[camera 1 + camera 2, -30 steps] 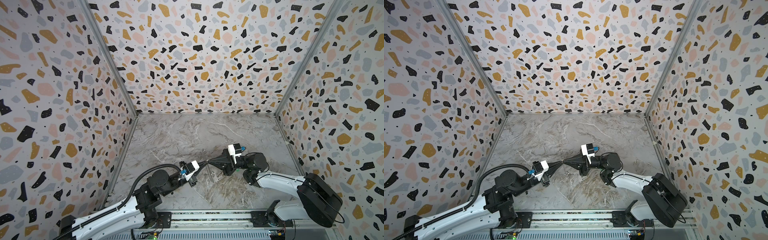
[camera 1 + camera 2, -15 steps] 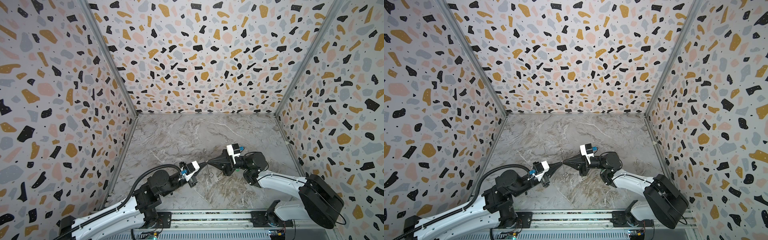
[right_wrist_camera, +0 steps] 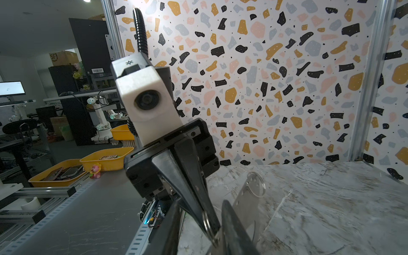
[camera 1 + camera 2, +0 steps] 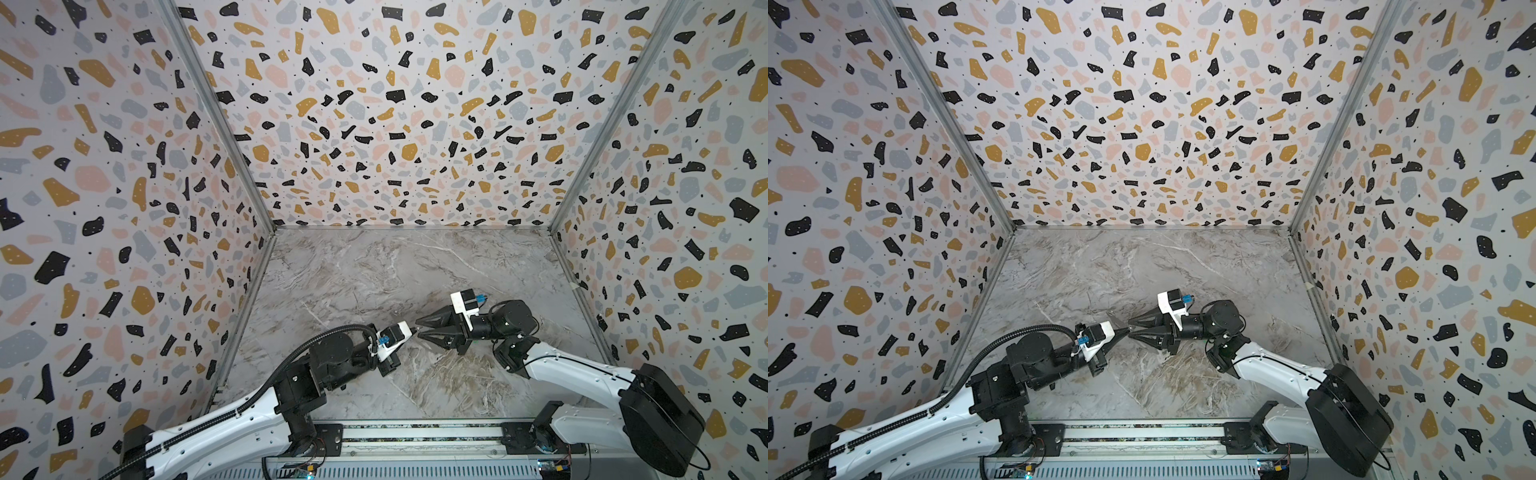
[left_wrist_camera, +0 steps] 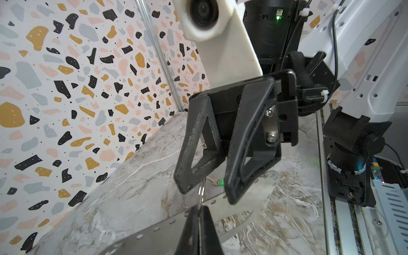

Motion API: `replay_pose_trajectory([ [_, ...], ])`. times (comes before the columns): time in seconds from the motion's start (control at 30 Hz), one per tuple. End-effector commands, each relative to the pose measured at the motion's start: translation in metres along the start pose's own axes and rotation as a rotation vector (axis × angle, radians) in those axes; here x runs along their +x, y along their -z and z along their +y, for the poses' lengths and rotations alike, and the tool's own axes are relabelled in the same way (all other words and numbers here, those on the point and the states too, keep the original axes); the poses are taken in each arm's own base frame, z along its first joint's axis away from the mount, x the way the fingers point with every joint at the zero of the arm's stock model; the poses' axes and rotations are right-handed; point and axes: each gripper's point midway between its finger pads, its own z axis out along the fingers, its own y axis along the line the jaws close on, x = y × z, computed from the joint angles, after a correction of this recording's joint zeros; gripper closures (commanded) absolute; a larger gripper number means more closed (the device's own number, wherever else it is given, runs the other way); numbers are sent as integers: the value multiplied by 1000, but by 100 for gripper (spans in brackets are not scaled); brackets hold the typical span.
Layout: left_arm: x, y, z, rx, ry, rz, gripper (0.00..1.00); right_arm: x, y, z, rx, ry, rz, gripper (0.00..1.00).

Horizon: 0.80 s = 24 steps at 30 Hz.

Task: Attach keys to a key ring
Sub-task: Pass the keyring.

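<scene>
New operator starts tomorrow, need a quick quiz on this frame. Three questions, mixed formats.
1. True or false: the left claw is shut on the key ring.
2. The right claw is: A) open, B) shut on the ring, C) out of view.
3. Is the green key on the ring yet?
Key: 1 true. 2 A. 3 No, it lies apart from the ring.

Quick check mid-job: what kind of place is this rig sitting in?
Most likely a robotics lab test cell: terrazzo-print panels wall in a marble-look tabletop. Beyond them, the right wrist view shows other small robot arms on benches, yellow bins and a monitor.
</scene>
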Motion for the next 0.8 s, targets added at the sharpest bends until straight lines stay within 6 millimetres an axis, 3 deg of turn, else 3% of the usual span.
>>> replay_pose_trajectory([
  [0.0, -12, 1, 5, -11, -19, 23, 100, 4, 6, -1, 37, 25, 39, 67],
  [0.23, 2, -11, 5, 9, -29, 166, 100, 10, 26, -17, 185, 23, 74, 66],
  [0.53, 19, -21, -6, 89, -51, 307, 100, 27, 36, -28, 282, 43, 186, 66],
  [0.77, 24, -25, -16, 166, -66, 402, 100, 42, 39, -13, 226, 10, 194, 67],
])
